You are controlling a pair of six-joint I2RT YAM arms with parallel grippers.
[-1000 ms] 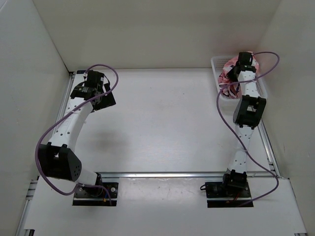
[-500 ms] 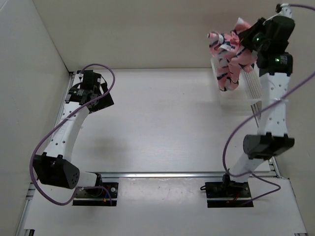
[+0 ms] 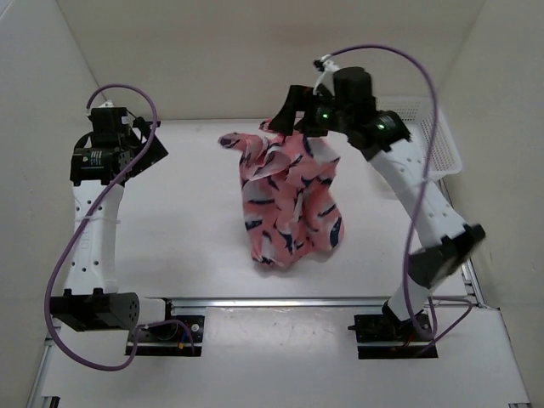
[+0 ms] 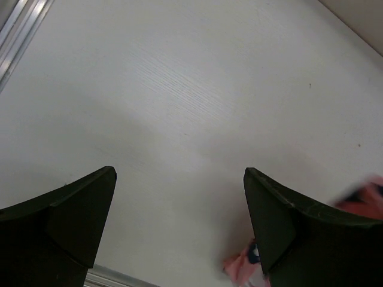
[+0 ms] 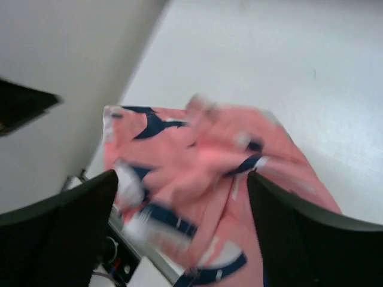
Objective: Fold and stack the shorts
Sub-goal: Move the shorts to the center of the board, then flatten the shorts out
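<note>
The salmon-pink shorts (image 3: 289, 200) with navy-and-white shark shapes hang in a crumpled, blurred column over the middle of the table, their lower end at the table surface. My right gripper (image 3: 289, 115) is right above their top edge, jaws wide apart. In the right wrist view the shorts (image 5: 203, 161) show blurred below the open right gripper (image 5: 182, 174), and neither finger presses on them. My left gripper (image 3: 146, 144) is raised at the far left, open and holding nothing. The left wrist view shows my left gripper (image 4: 179, 172) over bare table, with a bit of the shorts (image 4: 242, 266) low right.
A white mesh basket (image 3: 438, 136) stands at the back right, against the right wall. White walls close in the table (image 3: 195, 221) on the left, back and right. An aluminium rail (image 3: 280, 301) runs along the near edge, in front of both arm bases.
My right arm lifted the shorts out of the basket, swung them left to the table's middle and opened its jaws. The left arm rose and shifted further left, still open.
</note>
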